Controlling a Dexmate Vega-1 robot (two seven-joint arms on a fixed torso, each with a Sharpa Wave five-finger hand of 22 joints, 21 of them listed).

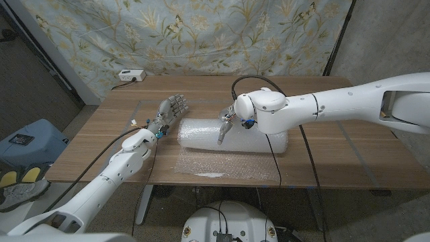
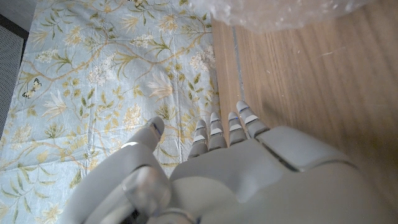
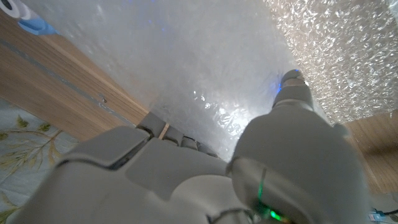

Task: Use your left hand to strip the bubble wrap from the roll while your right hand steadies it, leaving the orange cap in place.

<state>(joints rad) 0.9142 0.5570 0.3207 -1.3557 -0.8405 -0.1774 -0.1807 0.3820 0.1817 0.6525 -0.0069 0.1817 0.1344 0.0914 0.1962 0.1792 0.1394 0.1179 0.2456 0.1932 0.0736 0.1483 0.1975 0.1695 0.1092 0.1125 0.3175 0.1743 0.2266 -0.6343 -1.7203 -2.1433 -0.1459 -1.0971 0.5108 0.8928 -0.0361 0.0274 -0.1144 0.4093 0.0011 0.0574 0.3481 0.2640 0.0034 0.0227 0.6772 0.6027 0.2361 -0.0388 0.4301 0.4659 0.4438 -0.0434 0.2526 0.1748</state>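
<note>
- The roll [image 1: 232, 136] is seen lying on its side on the table [image 1: 349, 151], its long axis running across the robot from left to right, wrapped in bubble wrap.
- A loose sheet of wrap [image 1: 225, 164] is spread on the table on the near side of the roll, toward the robot.
- The right hand [image 1: 230, 121] is placed on top of the roll, about at its middle; in the head view one finger is seen pointing down over the near face. In the right wrist view the fingers [image 3: 292, 84] are pressed against the wrap, so the roll is judged to be steadied, not clasped round.
- The left hand [image 1: 171, 109] is held just beside the roll's left end, apart from it, with nothing in it. Its fingers [image 2: 214, 134] are seen straight and slightly apart, pointing away from the robot, toward the curtain [image 2: 112, 81].
- The relation that matters: the roll's left end lies on the near side of the left fingers, close by, and the loose sheet lies nearer the robot than those fingers.
- The left hand is judged the nearer one to a free edge; a turn inward toward the roll would be needed before the wrap could be pinched.
- The orange cap cannot be made out in these views, so which end it sits on cannot be told.
</note>
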